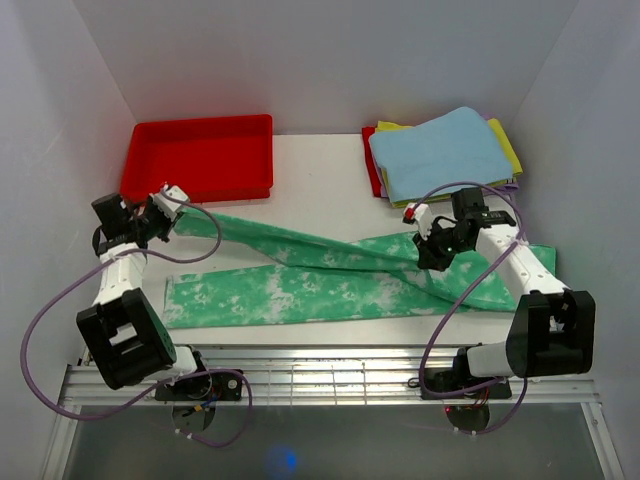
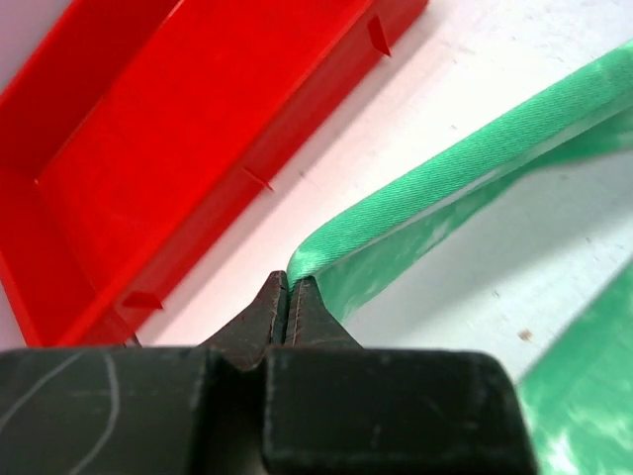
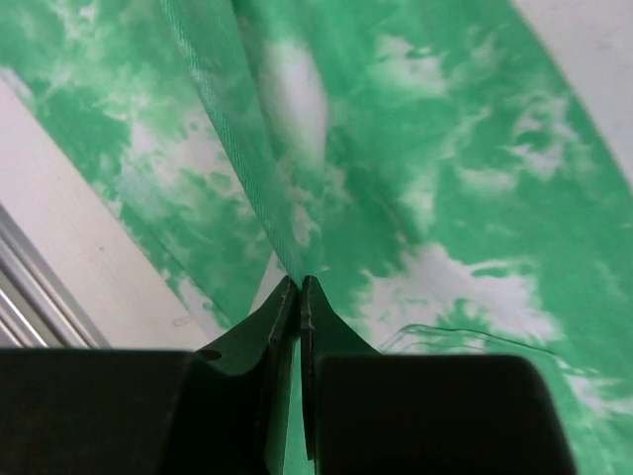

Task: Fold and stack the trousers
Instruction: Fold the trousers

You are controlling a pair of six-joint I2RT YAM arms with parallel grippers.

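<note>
The green tie-dye trousers lie across the table, one leg flat near the front edge, the other leg stretched as a taut raised band between both arms. My left gripper is shut on the end of that leg, held above the table beside the red tray. My right gripper is shut on the trousers fabric near the waist end, the cloth running up from between its fingertips. In the left wrist view my left gripper pinches the fold tip.
A red tray stands at the back left, its wall close to my left gripper. A stack with light blue cloth over yellow and red pieces sits at the back right. A metal rail lines the table's front edge.
</note>
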